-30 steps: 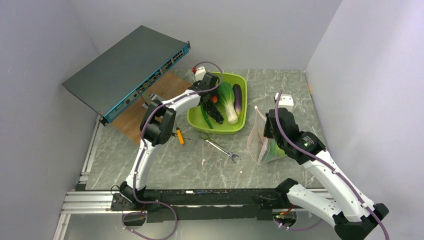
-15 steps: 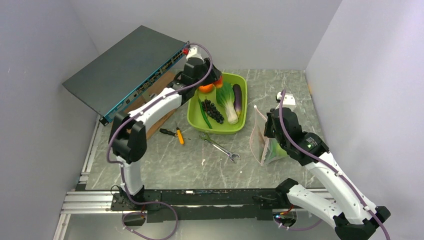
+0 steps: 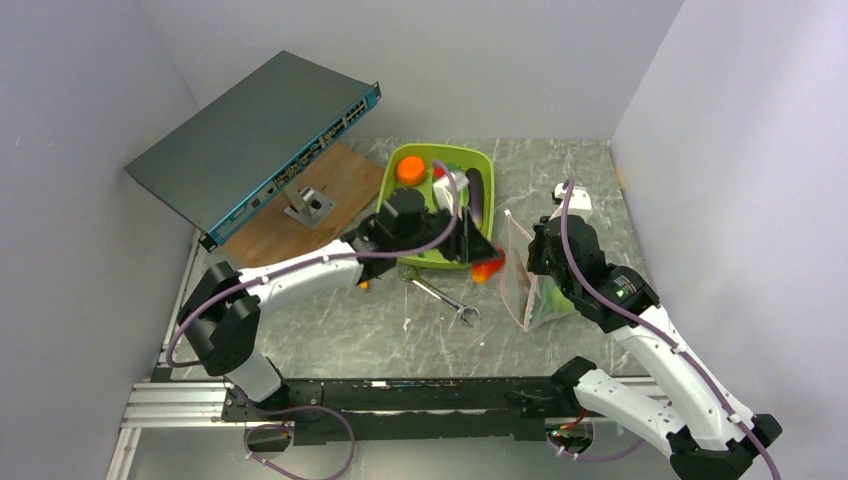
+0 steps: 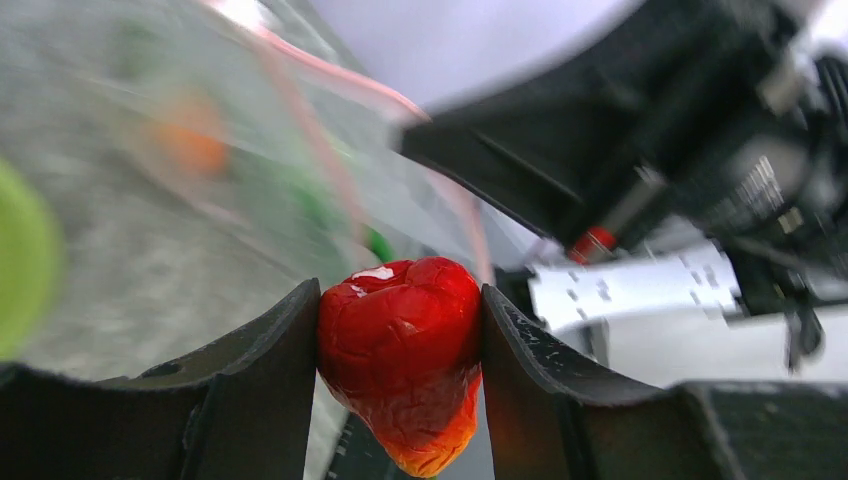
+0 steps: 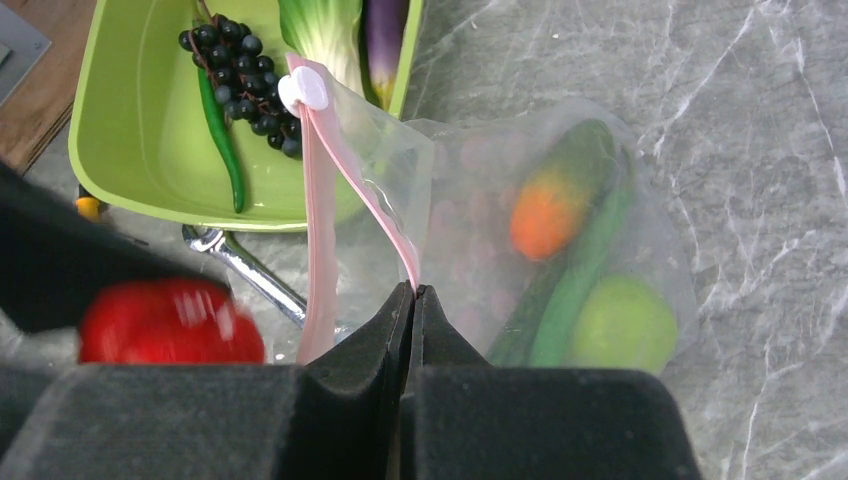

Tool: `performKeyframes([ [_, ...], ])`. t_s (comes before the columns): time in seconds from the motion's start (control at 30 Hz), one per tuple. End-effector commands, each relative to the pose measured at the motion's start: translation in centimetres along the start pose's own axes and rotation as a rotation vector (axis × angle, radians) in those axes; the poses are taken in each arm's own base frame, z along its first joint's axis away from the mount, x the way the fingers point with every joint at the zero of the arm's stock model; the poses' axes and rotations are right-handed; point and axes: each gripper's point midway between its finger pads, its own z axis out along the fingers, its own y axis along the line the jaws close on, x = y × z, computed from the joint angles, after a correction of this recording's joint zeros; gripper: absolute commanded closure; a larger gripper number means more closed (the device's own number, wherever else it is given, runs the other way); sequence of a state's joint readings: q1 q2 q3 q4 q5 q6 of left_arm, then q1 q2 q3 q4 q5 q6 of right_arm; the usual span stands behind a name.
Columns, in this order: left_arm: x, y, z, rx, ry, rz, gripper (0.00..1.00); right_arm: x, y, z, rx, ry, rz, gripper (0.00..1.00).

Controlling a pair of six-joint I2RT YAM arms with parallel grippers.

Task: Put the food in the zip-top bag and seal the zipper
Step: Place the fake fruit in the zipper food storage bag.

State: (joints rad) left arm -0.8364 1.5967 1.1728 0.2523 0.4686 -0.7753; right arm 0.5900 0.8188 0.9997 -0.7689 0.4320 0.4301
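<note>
My left gripper [image 3: 482,264] is shut on the red bell pepper, held above the table just left of the zip-top bag's mouth. The left wrist view shows the bell pepper pinched between both fingers. My right gripper [image 3: 531,262] is shut on the pink zipper [image 5: 322,200] and holds the mouth of the clear bag [image 5: 480,190] open. The bag holds a cucumber [image 5: 580,270], a round green fruit [image 5: 622,325] and an orange piece [image 5: 545,215]. The lime-green tub [image 3: 395,178] holds an orange [image 3: 410,168], grapes [image 5: 238,80], bok choy [image 5: 325,25] and an eggplant [image 3: 478,192].
A silver wrench [image 3: 440,295] lies in front of the tub, under the left arm's reach. A network switch [image 3: 250,130] is propped at the back left over a wooden board [image 3: 280,225] with a metal block [image 3: 308,205]. Walls close in the right and back.
My left arm swung from the tub's back end to the right front, carrying the bell pepper up to the bag's mouth. The right gripper kept its hold on the zipper.
</note>
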Motion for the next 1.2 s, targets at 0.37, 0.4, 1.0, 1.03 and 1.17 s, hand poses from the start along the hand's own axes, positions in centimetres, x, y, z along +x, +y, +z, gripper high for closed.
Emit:
performKeyframes([
  [0.37,4.8,-5.1,3.2,0.147,0.167,-0.233,0.66,-3.0,1.5,-2.4,-0.132,-0.129,0.057,1.00],
  [0.4,4.7,-5.0,3.4,0.154,0.172,-0.254,0.66,-3.2,1.7,-2.6,-0.144,-0.138,0.059,1.00],
  [1.0,2.8,-3.2,4.8,0.097,0.104,-0.374,0.39,-3.1,3.2,-2.8,-0.235,-0.142,0.046,1.00],
  [1.03,2.7,-3.3,4.9,0.107,0.100,-0.371,0.37,-3.1,3.2,-2.9,-0.234,-0.140,0.046,1.00],
  [1.17,2.5,-2.8,5.0,0.068,0.090,-0.340,0.28,-3.0,3.0,-2.8,-0.227,-0.144,0.046,1.00],
])
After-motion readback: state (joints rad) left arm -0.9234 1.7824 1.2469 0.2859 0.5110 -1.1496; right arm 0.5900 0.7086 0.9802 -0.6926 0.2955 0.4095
